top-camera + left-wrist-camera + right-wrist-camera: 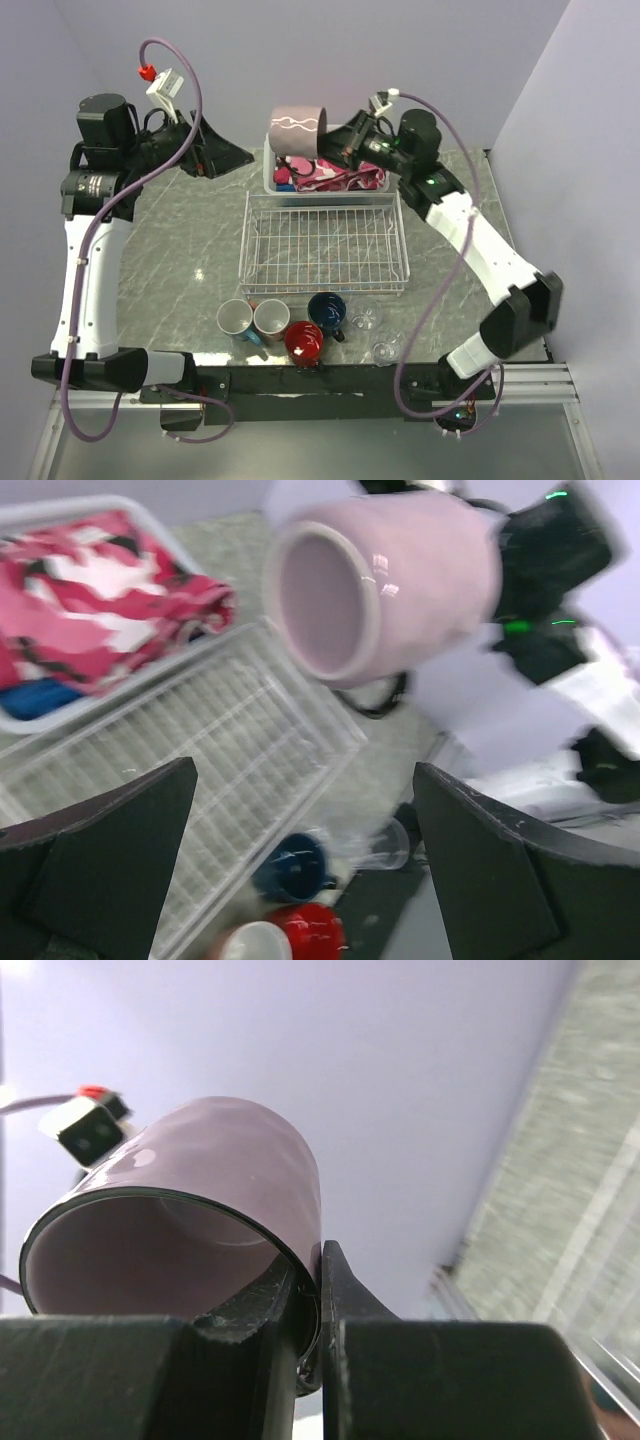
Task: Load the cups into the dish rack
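My right gripper (338, 146) is shut on the rim of the mauve-pink mug (296, 131), holding it on its side high above the far edge of the white wire dish rack (322, 290). One finger is inside the mug (180, 1230) and one outside; the gripper (316, 1300) pinches the wall. My left gripper (235, 157) is open and empty, held high to the mug's left, facing its base. The rack holds nothing. In front of it stand the teal (234, 319), terracotta (270, 319), red (304, 339) and navy (327, 311) mugs and two clear glasses (366, 318) (385, 349).
A white slotted basket (268, 178) with pink camouflage cloth (345, 176) stands just behind the rack, under the held mug; it also shows in the left wrist view (90, 590). The marble table's near edge (300, 358) runs just in front of the row of cups.
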Controlling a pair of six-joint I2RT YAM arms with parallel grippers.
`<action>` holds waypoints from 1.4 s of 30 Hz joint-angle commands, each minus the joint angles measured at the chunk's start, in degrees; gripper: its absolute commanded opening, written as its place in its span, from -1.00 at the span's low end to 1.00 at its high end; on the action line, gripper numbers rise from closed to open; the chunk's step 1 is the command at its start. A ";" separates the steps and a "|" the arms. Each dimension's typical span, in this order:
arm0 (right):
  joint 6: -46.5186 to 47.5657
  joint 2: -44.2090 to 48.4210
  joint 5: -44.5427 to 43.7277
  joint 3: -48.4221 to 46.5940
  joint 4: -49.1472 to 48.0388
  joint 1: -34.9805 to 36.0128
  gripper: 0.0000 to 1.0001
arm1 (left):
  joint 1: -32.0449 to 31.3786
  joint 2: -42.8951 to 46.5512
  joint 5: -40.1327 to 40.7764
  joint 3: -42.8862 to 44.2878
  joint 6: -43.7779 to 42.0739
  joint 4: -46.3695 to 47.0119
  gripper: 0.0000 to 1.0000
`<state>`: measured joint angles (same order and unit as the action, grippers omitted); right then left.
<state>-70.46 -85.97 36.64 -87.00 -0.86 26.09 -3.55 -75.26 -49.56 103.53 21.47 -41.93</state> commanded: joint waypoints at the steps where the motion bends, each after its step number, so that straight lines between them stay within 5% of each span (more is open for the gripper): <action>1: -10.93 -4.46 3.35 -5.35 -23.05 2.65 -1.00 | 0.39 0.12 -9.94 -3.50 14.37 13.53 0.93; 12: -15.84 -8.94 2.73 -6.69 -25.41 5.55 -1.00 | -2.07 5.83 -7.48 -17.73 23.43 30.67 0.93; 28: -17.70 -11.06 2.03 -7.04 -26.73 7.57 -1.00 | -8.57 4.07 -2.73 -20.03 31.70 40.69 0.98; 35: -18.31 -12.20 1.68 -7.48 -27.79 7.66 -1.00 | -9.81 3.11 -2.73 -20.29 31.78 41.40 0.84; 41: -19.02 -13.34 1.59 -7.74 -29.11 8.19 -1.00 | -10.16 1.97 -1.24 -19.16 32.22 41.49 0.42; 42: -19.02 -13.34 1.42 -7.48 -29.28 8.37 -1.00 | -10.16 1.79 -0.89 -18.80 32.49 41.49 0.21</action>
<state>-88.33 -98.70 38.50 -91.07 -24.16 33.06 -13.13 -73.23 -51.86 82.87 53.39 -4.95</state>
